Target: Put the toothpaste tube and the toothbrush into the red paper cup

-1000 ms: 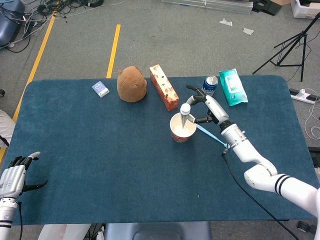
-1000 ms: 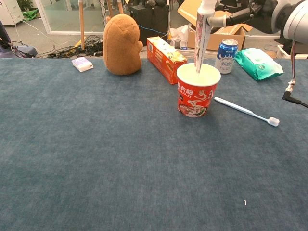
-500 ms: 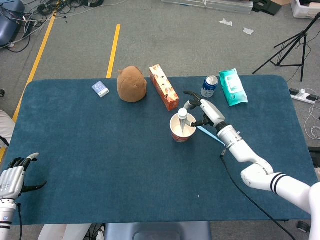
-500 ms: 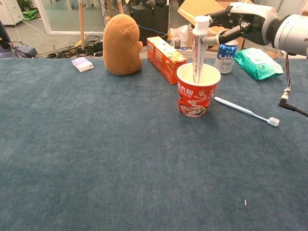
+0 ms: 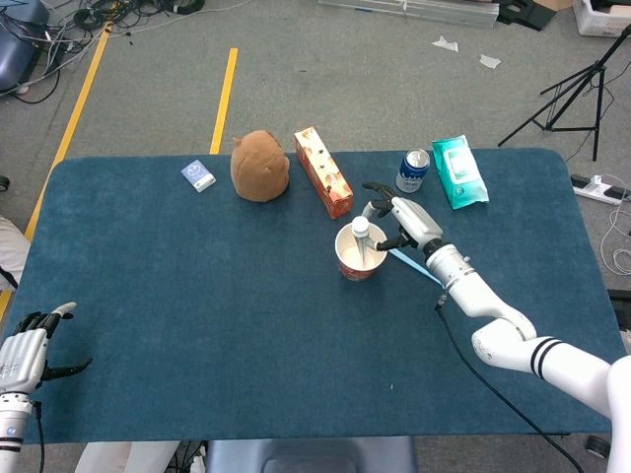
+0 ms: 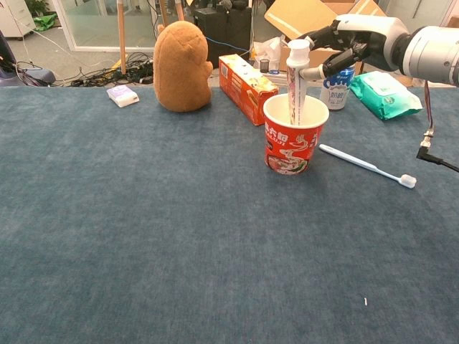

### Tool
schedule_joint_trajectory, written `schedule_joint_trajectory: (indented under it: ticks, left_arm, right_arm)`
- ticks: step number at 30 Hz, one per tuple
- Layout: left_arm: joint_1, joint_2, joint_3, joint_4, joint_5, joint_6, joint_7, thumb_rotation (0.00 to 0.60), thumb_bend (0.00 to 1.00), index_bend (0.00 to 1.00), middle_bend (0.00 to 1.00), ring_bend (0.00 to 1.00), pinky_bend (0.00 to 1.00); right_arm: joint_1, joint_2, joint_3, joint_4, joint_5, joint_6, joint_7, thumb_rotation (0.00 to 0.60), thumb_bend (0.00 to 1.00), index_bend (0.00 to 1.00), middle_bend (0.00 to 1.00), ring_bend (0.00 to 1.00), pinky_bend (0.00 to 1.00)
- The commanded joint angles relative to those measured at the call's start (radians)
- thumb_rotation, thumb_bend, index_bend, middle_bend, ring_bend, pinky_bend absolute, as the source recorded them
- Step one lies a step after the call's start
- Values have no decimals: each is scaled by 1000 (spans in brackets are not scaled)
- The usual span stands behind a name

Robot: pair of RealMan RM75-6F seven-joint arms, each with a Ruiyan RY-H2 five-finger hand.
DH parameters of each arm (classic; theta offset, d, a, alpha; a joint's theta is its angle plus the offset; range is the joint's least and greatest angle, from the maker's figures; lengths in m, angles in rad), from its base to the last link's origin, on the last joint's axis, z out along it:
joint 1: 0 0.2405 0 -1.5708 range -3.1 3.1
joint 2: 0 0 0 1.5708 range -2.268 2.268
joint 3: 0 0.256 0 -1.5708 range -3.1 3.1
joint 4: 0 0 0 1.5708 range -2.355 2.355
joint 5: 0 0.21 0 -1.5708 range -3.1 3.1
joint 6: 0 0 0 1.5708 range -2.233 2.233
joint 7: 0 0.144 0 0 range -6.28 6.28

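Note:
The red paper cup (image 5: 359, 264) (image 6: 290, 147) stands right of the table's middle. A white toothpaste tube (image 5: 362, 239) (image 6: 295, 86) stands upright inside it, cap up, its lower part hidden by the cup wall. My right hand (image 5: 396, 221) (image 6: 351, 39) is just to the right of the cup and pinches the tube below its cap. The light blue toothbrush (image 5: 411, 262) (image 6: 364, 164) lies flat on the cloth to the right of the cup, partly under my right forearm in the head view. My left hand (image 5: 25, 350) hangs at the table's near left corner, fingers apart and holding nothing.
Behind the cup stand an orange carton (image 5: 322, 170) (image 6: 246, 86), a brown plush toy (image 5: 260, 166) (image 6: 181, 67), a drink can (image 5: 413, 168) and a green wipes pack (image 5: 458, 170). A small blue-white box (image 5: 198, 175) lies at the back left. A black cable (image 5: 473, 370) trails from my right arm.
The right hand has come down with the toothpaste tube, and the tube now sits deeper in the cup. The toothbrush and the left hand have not moved.

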Motion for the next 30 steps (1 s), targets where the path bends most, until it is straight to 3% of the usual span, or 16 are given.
schedule_joint_trajectory:
  ticks: [1,30]
  left_arm:
    - [0,-1,0,1,0,-1,0,600,26,168,284,217,125]
    - [0,-5,-3,5,0,-3,1,600,27,168,284,217,125]
  right_arm:
    - [8,8,5,-11,20,-21,-37,600,206,685,106,0,331]
    - [64,56,22,-85,221,-159,-391,600,208,686,105,0,329]
